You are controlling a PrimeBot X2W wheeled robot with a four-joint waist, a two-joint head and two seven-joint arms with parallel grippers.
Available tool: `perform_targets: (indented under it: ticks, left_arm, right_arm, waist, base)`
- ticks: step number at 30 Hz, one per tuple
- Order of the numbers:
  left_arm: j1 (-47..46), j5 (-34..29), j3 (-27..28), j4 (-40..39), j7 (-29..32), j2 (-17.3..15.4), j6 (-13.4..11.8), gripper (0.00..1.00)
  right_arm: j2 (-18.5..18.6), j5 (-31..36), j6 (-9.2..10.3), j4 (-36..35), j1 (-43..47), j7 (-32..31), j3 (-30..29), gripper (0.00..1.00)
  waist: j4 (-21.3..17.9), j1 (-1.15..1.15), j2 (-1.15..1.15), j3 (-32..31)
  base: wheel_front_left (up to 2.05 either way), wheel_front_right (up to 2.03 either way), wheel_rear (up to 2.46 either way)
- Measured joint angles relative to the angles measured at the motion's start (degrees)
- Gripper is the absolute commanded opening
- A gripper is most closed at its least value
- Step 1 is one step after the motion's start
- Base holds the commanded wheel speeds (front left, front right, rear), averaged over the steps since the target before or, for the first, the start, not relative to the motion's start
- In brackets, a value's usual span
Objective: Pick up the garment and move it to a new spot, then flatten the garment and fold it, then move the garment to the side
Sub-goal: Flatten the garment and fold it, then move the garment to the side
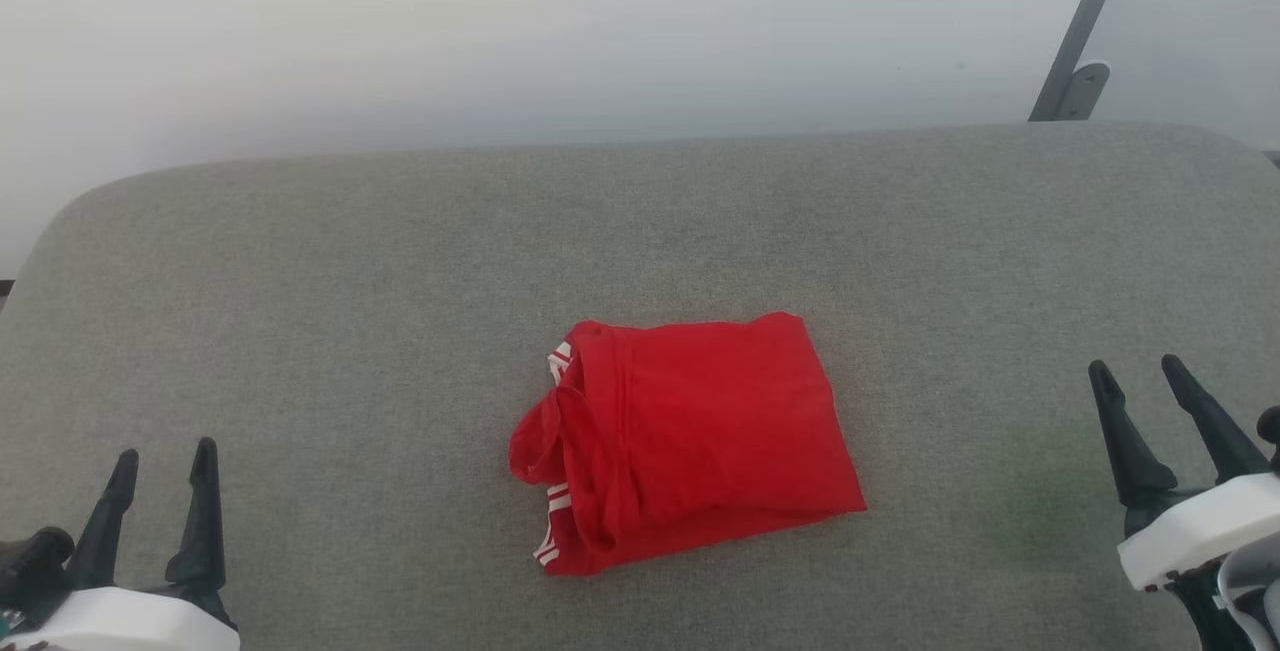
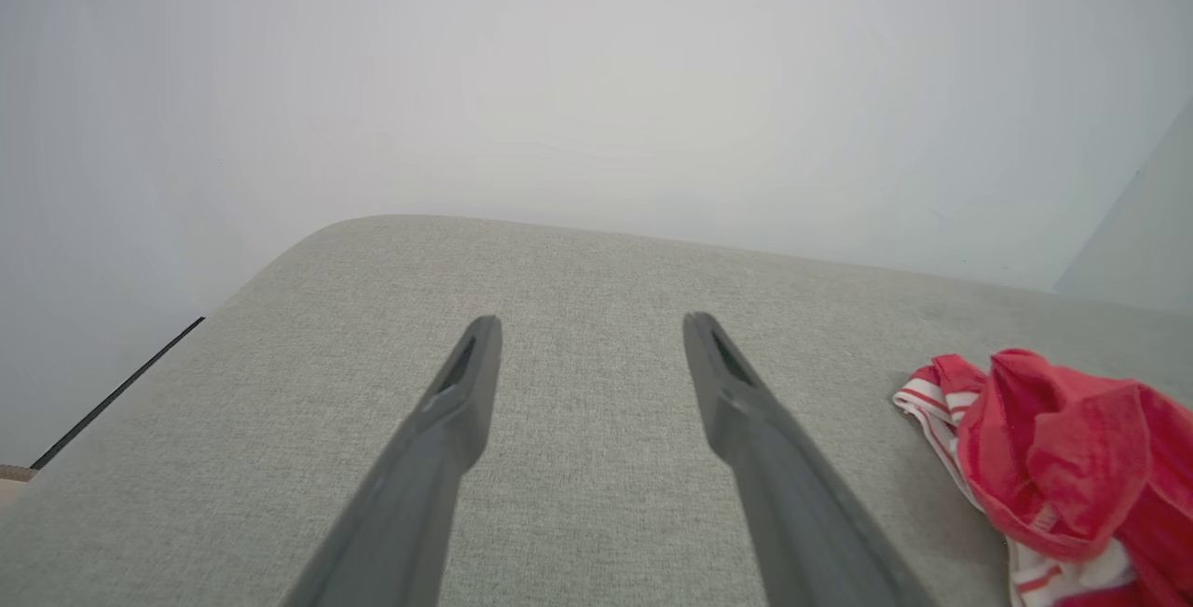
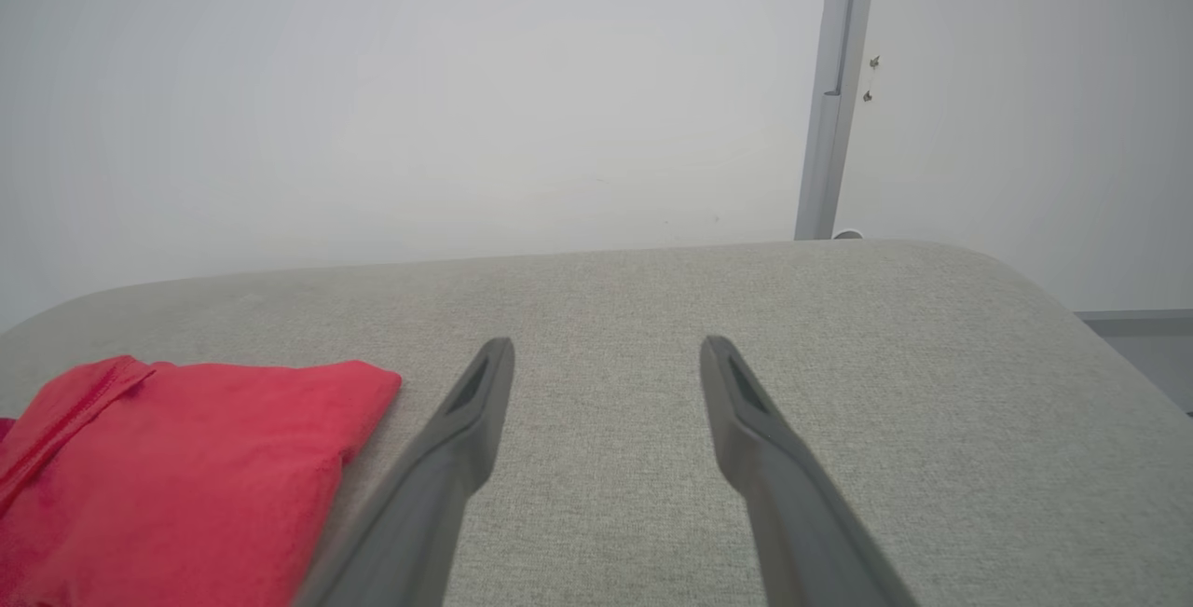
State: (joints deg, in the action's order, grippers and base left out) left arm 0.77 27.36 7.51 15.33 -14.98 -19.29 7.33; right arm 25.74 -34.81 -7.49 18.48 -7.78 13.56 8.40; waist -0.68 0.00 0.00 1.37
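1 big pale wall [image 1: 500, 31] stands behind the table [image 1: 300, 281], which has a grey cloth top and round far corners. Lots of bare top lies all around the table's middle. The garment [image 1: 690, 431], red and folded, lies near the table's middle. The left gripper [image 1: 167, 451] is over the table's near left part, its 2 fingers wide apart and holding nothing. The right gripper [image 1: 1134, 363], over the near right part, is just as wide and empty. 1 thin grey post [image 1: 1085, 21] leans behind the table's far right corner.

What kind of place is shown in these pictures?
Probably a plain test room rather than a home: a grey fabric-covered table with rounded corners, a bare pale wall, and one folded bright red shirt.
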Motion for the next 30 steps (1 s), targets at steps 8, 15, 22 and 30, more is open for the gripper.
perform_targets:
  ticks: [8, 15, 22, 30]
  left_arm:
    - [0.1, -0.1, 0.0, -0.3, 0.0, 0.2, 0.0, 1.00]
    - [0.0, -0.2, -0.6, -0.3, 0.0, 0.4, 0.1, 1.00]
    - [-0.1, -0.2, -1.4, -0.2, 0.0, 1.4, 0.1, 1.00]
    - [-0.8, -0.2, -2.6, 0.4, 0.0, 2.9, 0.1, 1.00]
  right_arm:
    - [0.0, -0.4, 0.00, -0.1, 0.5, -0.6, 0.5, 1.00]
    - [-0.1, -1.1, 0.00, -1.1, -0.8, -3.7, 3.4, 1.00]
    - [-0.1, -4.6, 0.00, -1.8, -4.4, -11.9, 8.6, 1.00]
    - [2.2, -9.8, 0.00, -0.8, -10.9, -29.1, 12.6, 1.00]
  waist:
    - [0.4, 0.00, 0.00, 0.2]
    - [2.1, 0.00, 0.00, 0.6]
    - [4.9, 0.00, 0.00, 1.1]
    - [8.4, 0.00, 0.00, 2.6]
  base:
    - [0.00, 0.00, 0.00]
    - [0.00, 0.00, 0.00]
    - [0.00, 0.00, 0.00]
    - [0.00, 0.00, 0.00]
